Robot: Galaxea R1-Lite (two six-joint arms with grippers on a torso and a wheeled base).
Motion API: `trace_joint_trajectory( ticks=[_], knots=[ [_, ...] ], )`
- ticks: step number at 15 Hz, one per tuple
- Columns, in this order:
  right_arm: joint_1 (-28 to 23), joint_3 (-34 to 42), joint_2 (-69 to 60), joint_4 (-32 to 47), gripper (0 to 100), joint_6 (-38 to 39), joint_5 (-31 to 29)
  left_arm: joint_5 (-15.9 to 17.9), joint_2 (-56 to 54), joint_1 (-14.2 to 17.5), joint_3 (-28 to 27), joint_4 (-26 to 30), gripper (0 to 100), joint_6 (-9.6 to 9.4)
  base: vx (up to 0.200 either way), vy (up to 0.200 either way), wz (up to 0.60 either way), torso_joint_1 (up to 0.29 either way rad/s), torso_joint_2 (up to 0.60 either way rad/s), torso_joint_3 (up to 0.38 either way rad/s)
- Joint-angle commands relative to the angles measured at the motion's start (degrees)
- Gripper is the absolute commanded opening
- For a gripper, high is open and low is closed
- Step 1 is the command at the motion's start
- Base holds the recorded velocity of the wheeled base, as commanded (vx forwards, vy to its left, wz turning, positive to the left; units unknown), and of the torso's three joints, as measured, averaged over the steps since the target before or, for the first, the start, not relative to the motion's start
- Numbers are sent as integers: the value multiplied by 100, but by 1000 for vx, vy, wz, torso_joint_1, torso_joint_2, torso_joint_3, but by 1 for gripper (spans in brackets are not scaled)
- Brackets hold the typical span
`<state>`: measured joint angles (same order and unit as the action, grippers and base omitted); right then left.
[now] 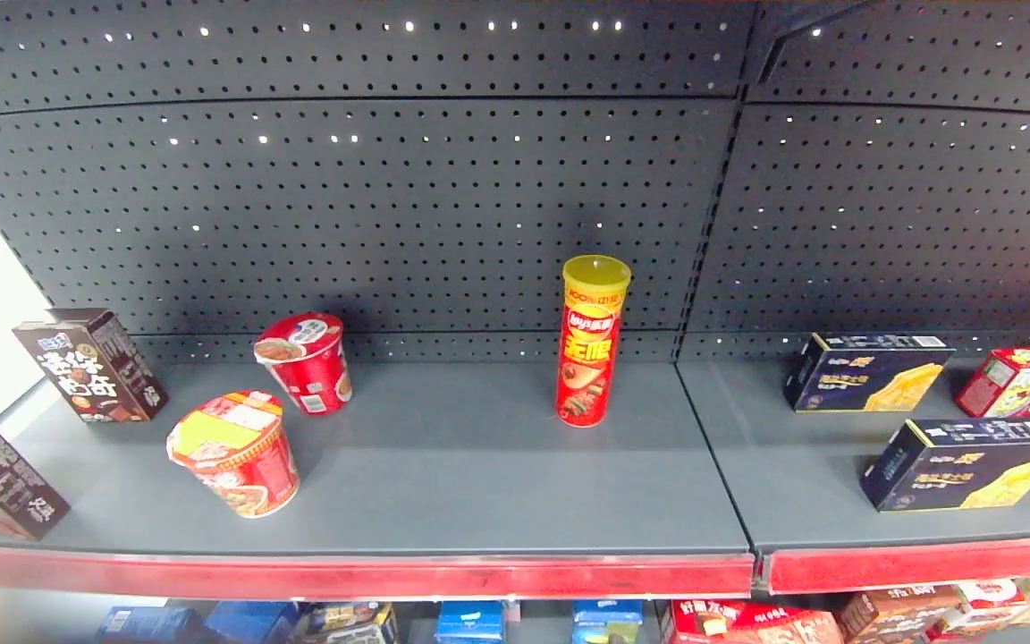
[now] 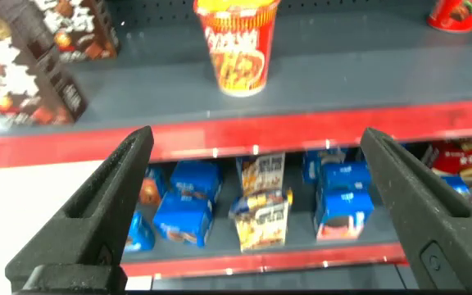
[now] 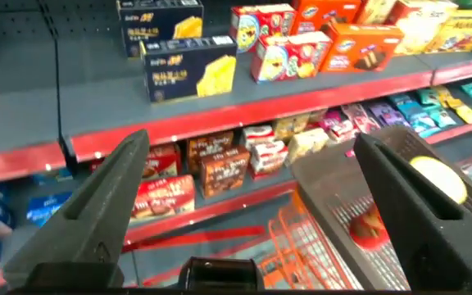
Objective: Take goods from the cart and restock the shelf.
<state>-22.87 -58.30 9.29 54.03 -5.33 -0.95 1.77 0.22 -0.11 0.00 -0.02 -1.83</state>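
while the chips can (image 1: 593, 340) stands upright on the shelf (image 1: 479, 483) | left gripper (image 2: 256, 141) spread, empty | right gripper (image 3: 252, 143) spread, empty, near cart (image 3: 297, 233)

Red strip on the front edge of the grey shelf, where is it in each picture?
Head view: the red strip runs along the bottom, below the red paper noodle cup.
Left wrist view: it crosses the middle, below that same cup.
Right wrist view: it slants across, below a dark blue cardboard box.
Shared landmark: the grey shelf board just above the strip.
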Motion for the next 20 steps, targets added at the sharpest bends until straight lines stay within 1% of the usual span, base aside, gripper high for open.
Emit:
trace_joint_trajectory(
  ticks=[1,7,11,14,18,19,20],
  knots=[
    [2,2,-6,2,100,-3,25,-1,4,2,0,-6,100,7,-200,0,0,2,2,2],
    [11,11,-15,2,100,-3,25,-1,4,2,0,-6,100,-2,-200,0,-600,3,2,4],
    [2,20,-24,2,100,-12,25,-1,4,2,0,-6,100,7,0,0,-600,2,0,4],
    [2,20,-24,2,100,-118,25,-10,4,2,0,2,100,25,0,0,0,0,0,0],
    [11,2,-24,-6,100,-126,16,-19,4,2,0,-6,100,33,200,0,0,-6,0,7],
    [19,2,-24,-6,100,-126,16,-27,4,2,0,-6,100,60,200,0,0,12,-7,7],
    [19,2,-24,-6,100,-126,16,-27,4,2,0,-6,100,60,0,0,0,0,0,0]
  ],
)
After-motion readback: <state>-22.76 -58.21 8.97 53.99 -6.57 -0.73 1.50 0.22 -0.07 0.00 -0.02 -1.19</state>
